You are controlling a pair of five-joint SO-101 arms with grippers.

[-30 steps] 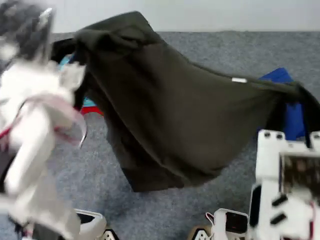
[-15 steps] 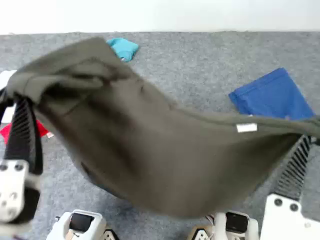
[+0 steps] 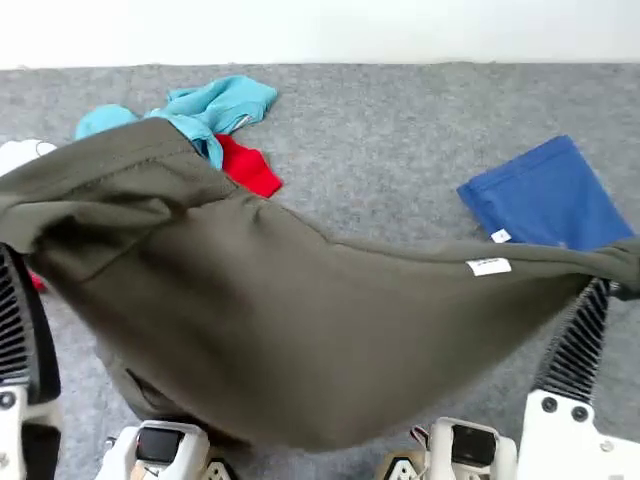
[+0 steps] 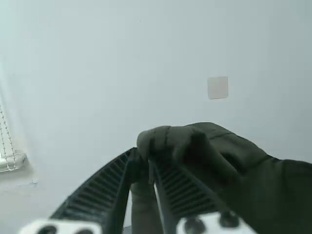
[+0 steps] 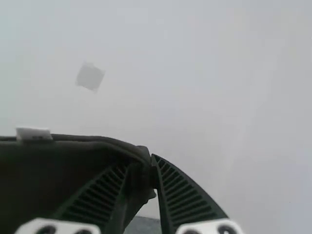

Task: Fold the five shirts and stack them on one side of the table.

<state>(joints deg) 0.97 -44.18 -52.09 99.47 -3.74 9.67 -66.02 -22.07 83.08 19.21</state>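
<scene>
From above, the olive shirt (image 3: 300,350) hangs sagging over the near bench (image 3: 400,130), with a teal shirt (image 3: 215,105) and red shirt (image 3: 248,168) heaped far left; lowered badly, it could bunch or drag them. In the left wrist view the left hand (image 4: 148,163) pinches only a thin bit of it, which might work loose. In the right wrist view the right hand (image 5: 146,163) pinches only thin hem, likely to slip under a harder pull.

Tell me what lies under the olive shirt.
The red shirt, teal shirt and blue cloth poke out past the far edge of the olive shirt; whatever else lies on the mat beneath is covered.
</scene>
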